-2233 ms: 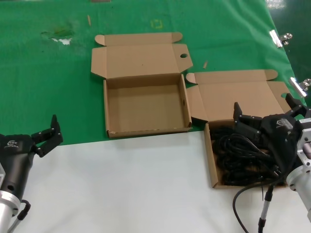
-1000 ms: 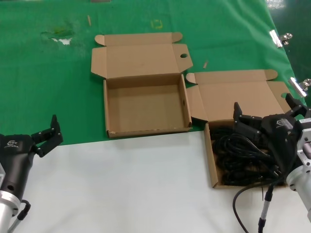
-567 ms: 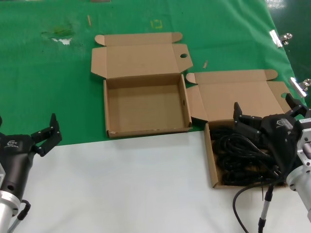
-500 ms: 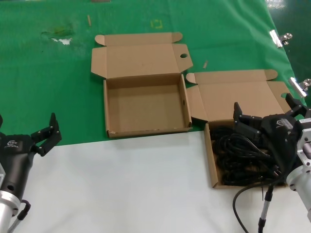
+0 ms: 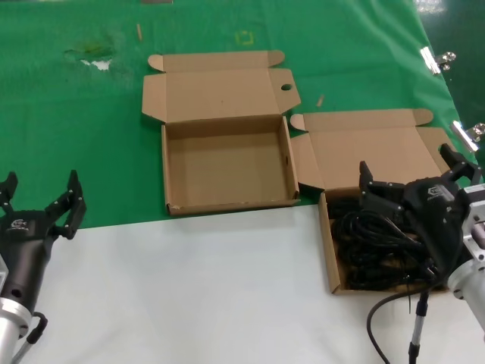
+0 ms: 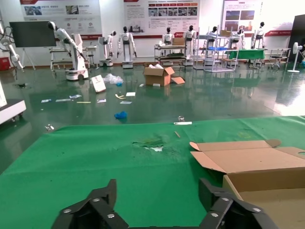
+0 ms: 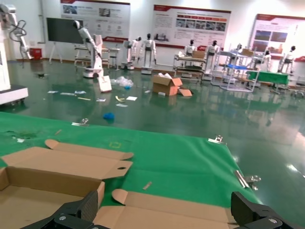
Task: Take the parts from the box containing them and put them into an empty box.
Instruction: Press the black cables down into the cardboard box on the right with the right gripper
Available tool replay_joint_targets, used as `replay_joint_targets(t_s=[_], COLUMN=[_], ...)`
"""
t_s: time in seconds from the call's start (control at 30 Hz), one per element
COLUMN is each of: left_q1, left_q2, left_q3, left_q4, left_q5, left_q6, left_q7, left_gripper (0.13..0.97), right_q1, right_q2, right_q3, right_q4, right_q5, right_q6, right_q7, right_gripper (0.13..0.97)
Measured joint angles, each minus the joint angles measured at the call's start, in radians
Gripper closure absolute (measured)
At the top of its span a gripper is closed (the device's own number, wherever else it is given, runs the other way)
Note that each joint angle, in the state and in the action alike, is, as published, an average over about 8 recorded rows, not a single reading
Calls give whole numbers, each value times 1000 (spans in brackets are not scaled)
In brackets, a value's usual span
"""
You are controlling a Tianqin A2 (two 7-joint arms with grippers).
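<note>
right claw (image 5: 409,178) spread wide over cords (image 5: 375,243) in right box (image 5: 328,243) | cords floppy, tangle-prone; probably grab mid-coil | left claw (image 5: 39,205) apart but closing, over bench edge

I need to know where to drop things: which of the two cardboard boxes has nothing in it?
The farther box, lying wholly on the green cloth, is bare inside. The nearer box under the right gripper holds the black power cords.

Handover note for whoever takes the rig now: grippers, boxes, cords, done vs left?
Right gripper: open, over the full box near the right edge; nothing held.
Left gripper: partly open, closing at the table's near left.
Power cords: all in the full box.
Empty box: lid open, on the green cloth, centre.
Done: nothing moved across.
Left: grasp the cords, carry them to the empty box.
</note>
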Motion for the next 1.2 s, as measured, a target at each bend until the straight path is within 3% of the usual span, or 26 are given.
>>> replay_joint_targets(t_s=[0.27, 0.6, 0.77, 1.0, 1.2], left_q1=[0, 0, 0, 0, 0], left_q2=[0, 0, 0, 0, 0], left_q3=[0, 0, 0, 0, 0], left_q4=[0, 0, 0, 0, 0], left_q5=[0, 0, 0, 0, 0], left_q6=[0, 0, 0, 0, 0], left_q7=[0, 0, 0, 0, 0], left_gripper=[605, 807, 820, 915, 941], right_q1=[2, 43, 96, 195, 224], right_q2=[132, 455, 604, 773, 853], right_q3=[-64, -232, -325, -444, -456], right_q4=[44, 94, 86, 51, 28], right_q5=[35, 125, 133, 46, -108], right_q6=[25, 26, 4, -65, -186], right_q7=[2, 34, 52, 120, 233], right_gripper=[129, 129, 129, 129, 129])
